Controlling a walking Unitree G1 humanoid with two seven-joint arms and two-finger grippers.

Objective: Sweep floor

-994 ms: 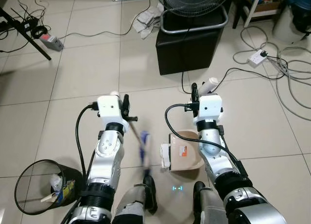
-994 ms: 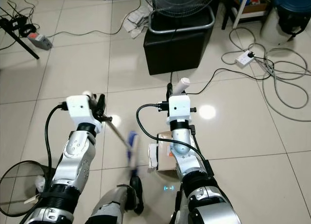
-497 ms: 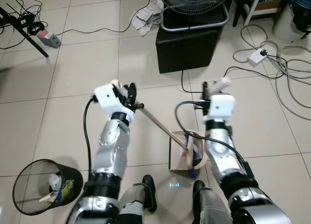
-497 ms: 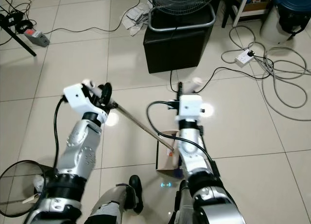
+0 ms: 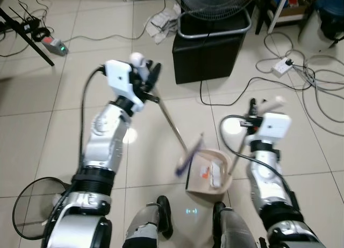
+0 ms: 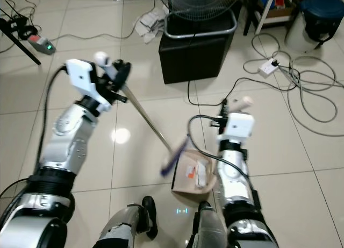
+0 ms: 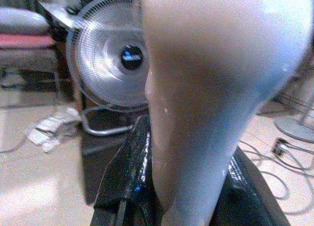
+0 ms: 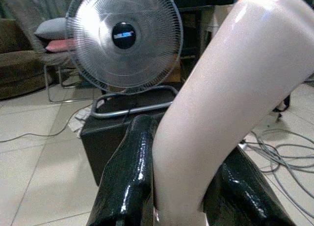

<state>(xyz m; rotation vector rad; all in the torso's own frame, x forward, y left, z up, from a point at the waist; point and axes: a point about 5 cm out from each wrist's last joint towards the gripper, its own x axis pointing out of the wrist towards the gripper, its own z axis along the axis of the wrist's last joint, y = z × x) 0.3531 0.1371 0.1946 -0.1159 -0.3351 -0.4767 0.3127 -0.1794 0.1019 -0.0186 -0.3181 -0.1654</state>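
Note:
My left gripper (image 5: 146, 81) is shut on the pale top of a broom handle (image 7: 206, 88), raised in front of my left shoulder. The broom's metal rod (image 5: 171, 121) slants down to a blue brush head (image 5: 189, 156), which hangs tilted at the left rim of a beige dustpan (image 5: 228, 170). White litter (image 5: 208, 172) lies in the pan. The pan sits on the tile floor before my feet. My right gripper (image 5: 258, 107) is shut on the dustpan's pale upright handle (image 8: 221, 103), with a black finger (image 8: 127, 172) on each side.
A black box (image 5: 209, 49) with a fan (image 8: 123, 37) on it stands just ahead. Cables (image 5: 317, 81) and a power strip (image 5: 282, 66) lie to the right. A wire waste bin (image 5: 29, 210) is at the lower left. Crumpled paper (image 5: 164, 25) lies beyond.
My left arm has risen and reached forward, and the brush head has swung from inside the pan to its left rim. My right arm and the pan's handle have shifted right.

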